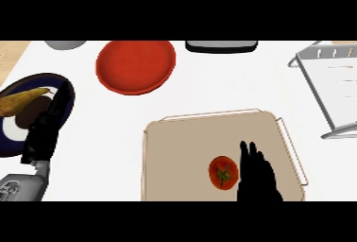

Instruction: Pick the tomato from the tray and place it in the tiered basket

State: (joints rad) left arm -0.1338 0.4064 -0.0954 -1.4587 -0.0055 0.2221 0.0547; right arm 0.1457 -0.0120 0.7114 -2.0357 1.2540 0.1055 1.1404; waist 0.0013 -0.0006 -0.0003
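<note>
The small red tomato [223,172] with its green stalk lies on the flat beige rectangular tray [195,142], toward the tray's near middle part. The robot's black right hand [257,177] rests on the tray just beside the tomato, on its right — fingers straight and together, pointing away from the robot, not curled round the fruit. Whether the hand's edge actually touches the tomato I cannot tell.

The black left hand [45,127] shows at the view's left above its grey forearm, fingers straight and raised, lying across the dark blue round plate [14,142]; a yellowish-brown piece of food [21,100] sits on that plate.

On the white desk [209,85], beyond the tray, sits a round red plate [134,66]. The grey wire tiered basket [335,90] stands at the right edge, well apart from the tomato. A dark flat object [221,46] and a grey rounded one [65,44] peek in at the far edge.
</note>
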